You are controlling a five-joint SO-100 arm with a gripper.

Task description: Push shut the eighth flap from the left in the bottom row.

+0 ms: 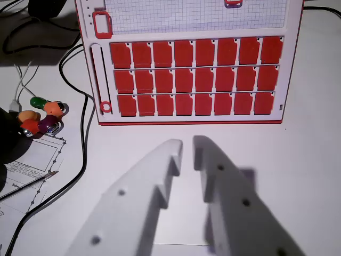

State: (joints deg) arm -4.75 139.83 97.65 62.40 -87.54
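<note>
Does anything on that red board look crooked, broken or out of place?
Nothing stands out. The red flaps sit in three even rows on the white board, all lying alike as far as this view shows. The gripper hangs short of the board, touching nothing. To the left, black cables and small coloured pieces lie loose on the table.

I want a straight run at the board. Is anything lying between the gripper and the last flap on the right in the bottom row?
Nothing visible does. Only bare white table lies between the gripper and the eighth flap. The cables and coloured beads sit off toward the wrist view's left.
</note>
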